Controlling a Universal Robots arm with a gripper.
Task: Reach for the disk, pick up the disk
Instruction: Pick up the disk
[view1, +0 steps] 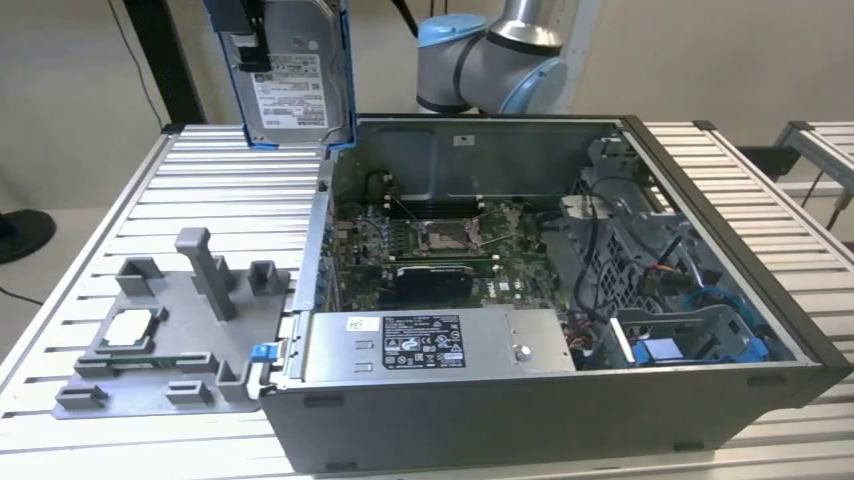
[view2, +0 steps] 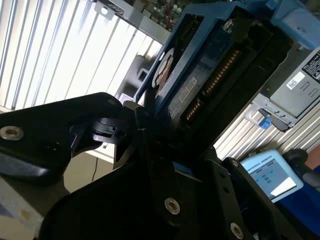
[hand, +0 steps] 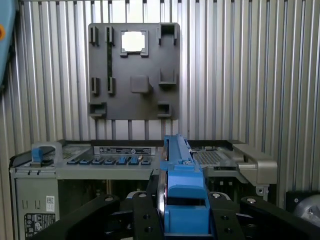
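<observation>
The disk (view1: 296, 80) hangs upright in the air, clear of the table (view1: 227, 190), above the open case's (view1: 694, 400) far corner on the exterior view's left, its label facing the camera. The claw (hand: 184, 200) is clamped on the disk's blue frame, its black fingers (hand: 145, 215) pressing from both sides in the first wrist view. Below, inside the case, lie the motherboard (view1: 441, 240) and a grey box (view1: 427, 345), while beside the case a grey tray (view1: 174, 330) holds a whitish chip (view1: 127, 328).
</observation>
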